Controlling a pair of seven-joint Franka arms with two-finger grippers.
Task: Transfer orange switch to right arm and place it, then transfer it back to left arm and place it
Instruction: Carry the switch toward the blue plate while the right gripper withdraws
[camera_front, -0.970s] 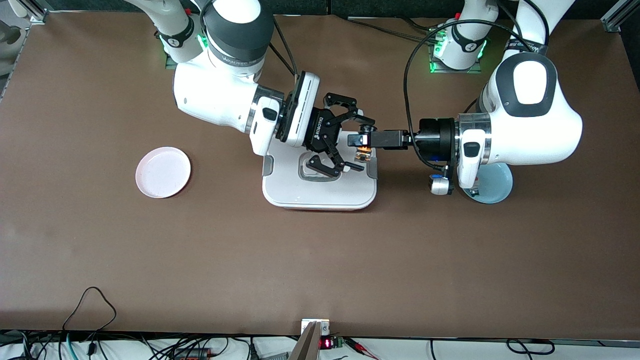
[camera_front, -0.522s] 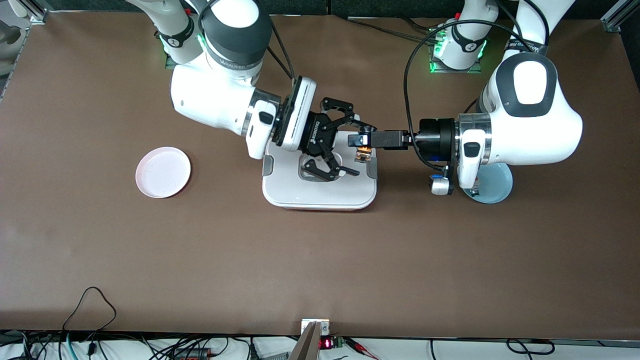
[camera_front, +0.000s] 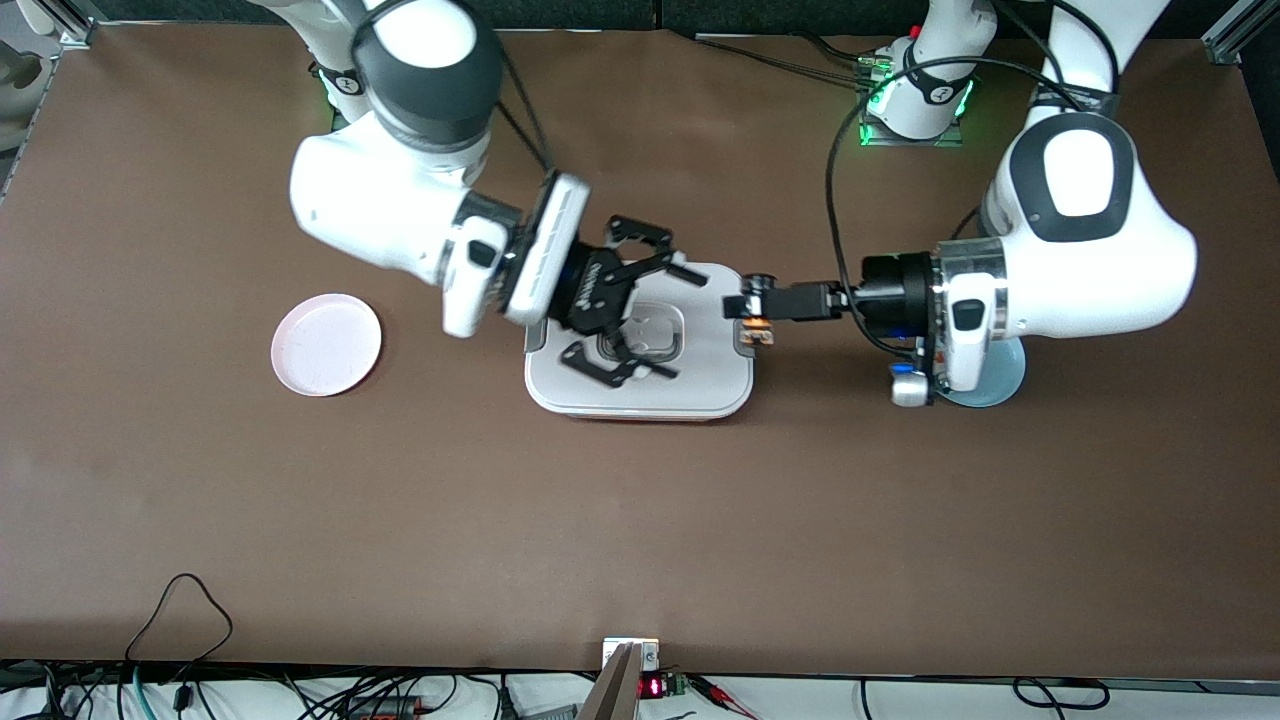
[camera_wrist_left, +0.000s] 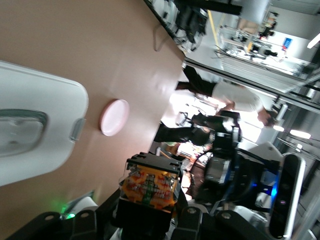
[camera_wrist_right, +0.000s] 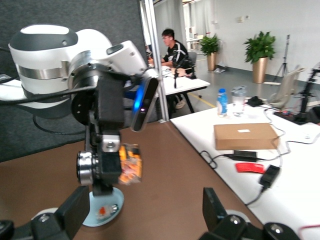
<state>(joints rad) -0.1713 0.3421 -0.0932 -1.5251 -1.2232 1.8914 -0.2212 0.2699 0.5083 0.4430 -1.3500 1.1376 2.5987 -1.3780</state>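
Starting at the right arm's end of the table, you had a pink plate (camera_front: 326, 344) lying on the brown table (camera_front: 640, 520), well apart from the box (camera_front: 640, 390). Next along, your right gripper (camera_front: 628, 320) hung over the box's lid, near the recessed grey-edged handle (camera_front: 655, 335), with its black fingers (camera_front: 590, 365) spread wide and nothing between them. In the right wrist view those fingers (camera_wrist_right: 70, 212) stood apart with empty air between.

Moving on, the orange switch (camera_front: 755, 325) sat up in the air over the edge of the box at the left arm's end, by the grey side latch (camera_front: 743, 345). Your left gripper (camera_front: 752, 300) was clamped tight on it; in the left wrist view the switch (camera_wrist_left: 149, 186) showed pinched between the dark fingers, and in the right wrist view the switch (camera_wrist_right: 130, 164) hung at the left gripper's (camera_wrist_right: 107, 160) tip.

Last, a pale blue plate (camera_front: 1005, 380) lay partly hidden under the left arm's wrist.
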